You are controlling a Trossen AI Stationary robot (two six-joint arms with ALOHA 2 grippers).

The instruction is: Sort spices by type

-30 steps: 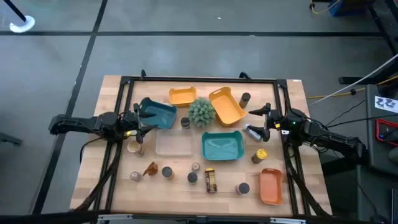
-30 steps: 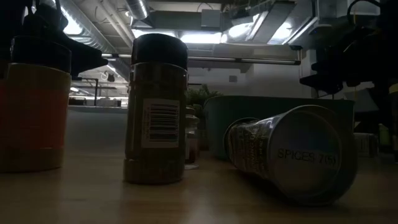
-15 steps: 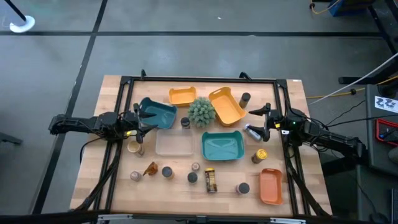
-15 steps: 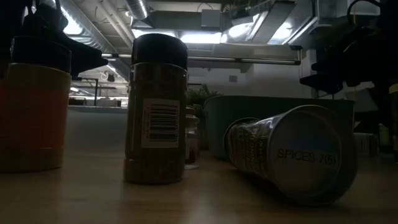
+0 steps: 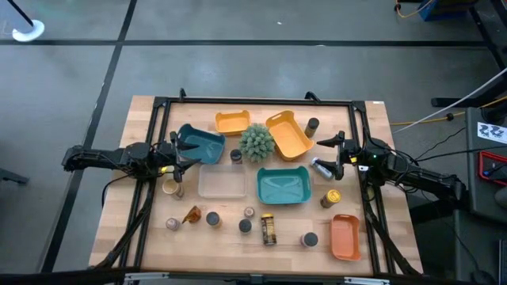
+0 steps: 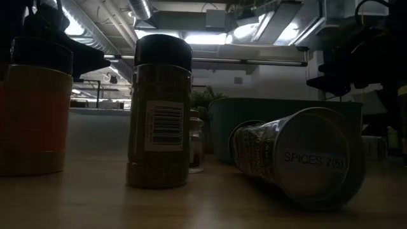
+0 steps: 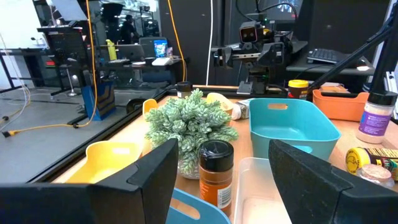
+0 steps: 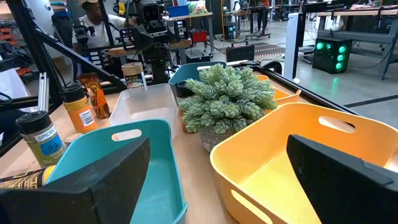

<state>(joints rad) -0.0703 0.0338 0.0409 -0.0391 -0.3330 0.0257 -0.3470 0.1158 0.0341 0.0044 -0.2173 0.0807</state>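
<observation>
The spices stand scattered over the table. A dark-capped jar (image 5: 313,125) stands near the far orange tray, and another one (image 5: 235,156) beside the plant. A silver tin (image 5: 321,167) lies by the right gripper, with a yellow-lidded jar (image 5: 333,195) nearer. A tan jar (image 5: 170,188) stands by the left gripper. The amber packet (image 5: 191,214), grey tins (image 5: 212,218) (image 5: 309,239) and a lying jar (image 5: 268,229) line the near side. My left gripper (image 5: 181,154) hovers open over the left teal tray's edge. My right gripper (image 5: 333,150) hovers open at the table's right. Neither touches anything.
Two teal trays (image 5: 202,142) (image 5: 283,186), a clear tray (image 5: 221,184) and three orange trays (image 5: 232,121) (image 5: 289,134) (image 5: 344,236) sit about the table. The green spiky plant (image 5: 257,142) stands in the middle. A black frame (image 5: 253,101) borders the far and side edges.
</observation>
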